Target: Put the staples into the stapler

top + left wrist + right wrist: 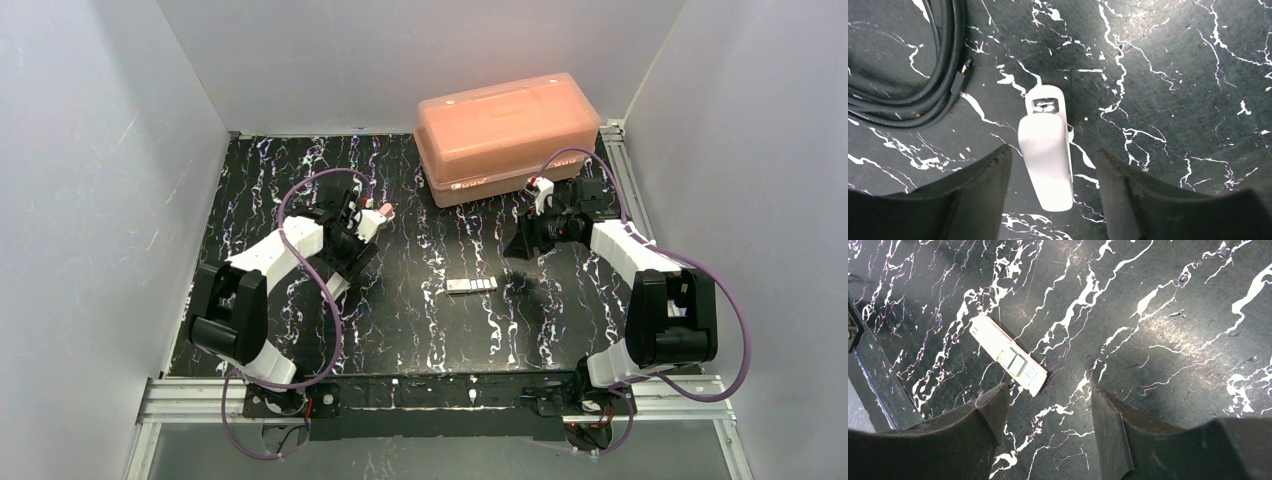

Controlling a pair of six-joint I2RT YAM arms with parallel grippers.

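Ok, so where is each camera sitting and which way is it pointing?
Top external: above and behind the arms, looking down across the table to the orange box; left arm and right arm show, bases nearest.
Left wrist: on the left arm, looking down past the open left pincer straddling the stapler.
Right wrist: on the right arm, looking down past the open right pincer; staples packet beside it.
Shared: top and right wrist views both show that packet.

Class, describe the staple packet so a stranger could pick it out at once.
Start at the big orange box at the back of the black table. Come toward the arms to the table's middle: the staple packet lies there. It is flat and whitish with grey squares, unlike the rounded white stapler at the left hand.
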